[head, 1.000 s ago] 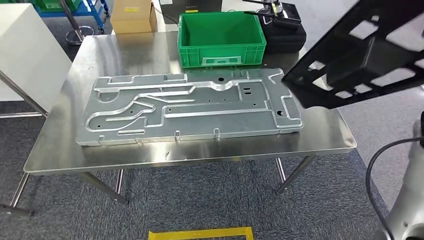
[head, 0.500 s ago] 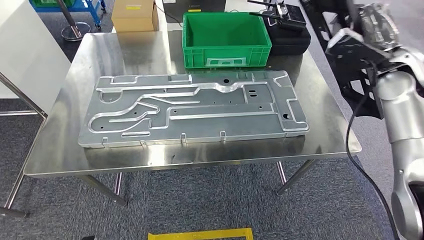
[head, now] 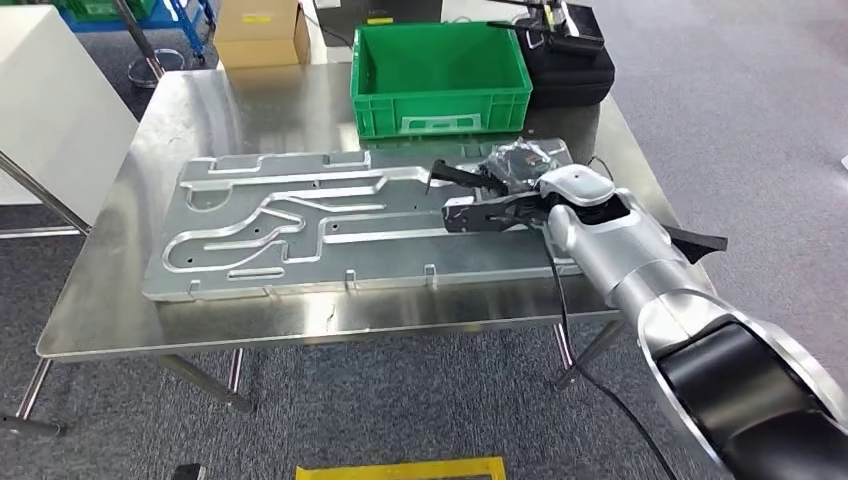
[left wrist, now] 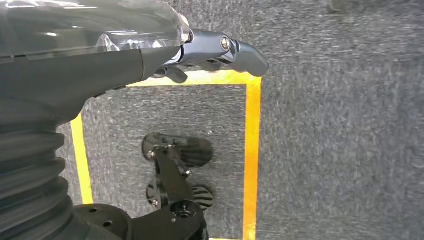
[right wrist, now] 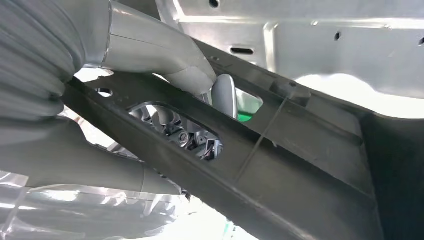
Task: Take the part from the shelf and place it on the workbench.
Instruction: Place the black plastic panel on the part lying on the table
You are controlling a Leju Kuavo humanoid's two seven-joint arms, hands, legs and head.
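A: Scanning L to R w/ you. Workbench (head: 120, 250) is carrying the big alu plate (head: 300, 225) across most of its top, green bin (head: 440, 75) sitting behind it.

B: And the left hand (left wrist: 220, 50)?

A: Hanging by the body over grey carpet and yellow tape (left wrist: 252, 150). Fingers are looking open, nothing in them.

B: Right side?

A: Right hand (head: 520, 185) is gripping the part (head: 490, 210), a black open frame. In the wrist cam the thumb and fingers (right wrist: 225, 95) are wrapping a bar of it (right wrist: 280, 150). Part is hovering low over the plate's right end, other end sticking out past the arm near the bench edge.

B: So, placing step. Tips?

A: I'd say: be lowering slow, keeping the frame level so one corner isn't hitting first, getting it resting flat before letting go. Watch the overhang; if too much is hanging off the edge, it may be tipping.
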